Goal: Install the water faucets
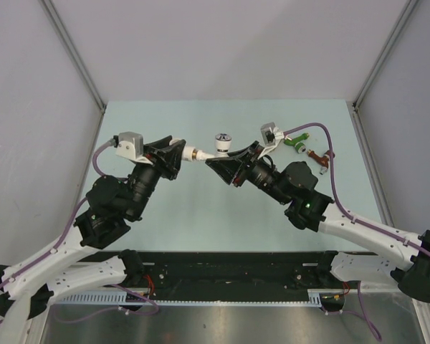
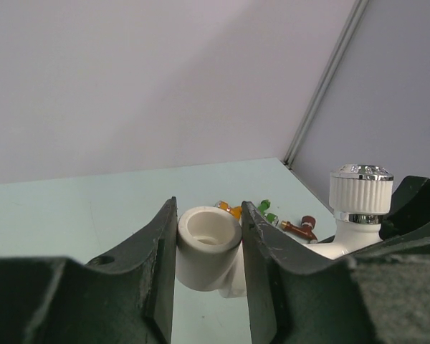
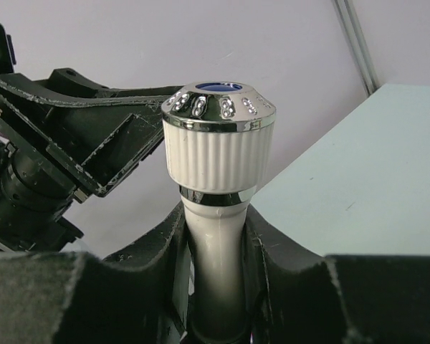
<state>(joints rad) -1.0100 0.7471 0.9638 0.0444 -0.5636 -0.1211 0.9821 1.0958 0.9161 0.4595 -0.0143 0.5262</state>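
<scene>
Left fingers [image 2: 154, 272] stand narrow, pressing both sides of a short white connector [image 2: 208, 240] whose open mouth faces up. Right fingers [image 3: 165, 251] are closed on the stem of the white faucet [image 3: 216, 265]. Its ribbed knob with a silvery cap rises upright just above their tips. From above, both pairs of fingers meet over the middle of the table [image 1: 186, 208], with connector and white faucet tip to tip between them. Whether the two parts are joined cannot be told. The green faucet [image 1: 296, 143] and dark red faucet [image 1: 315, 154] lie together near the far right edge, and the orange faucet [image 2: 229, 209] is mostly hidden behind the connector. The white faucet's spout is partly hidden by the right fingers.
</scene>
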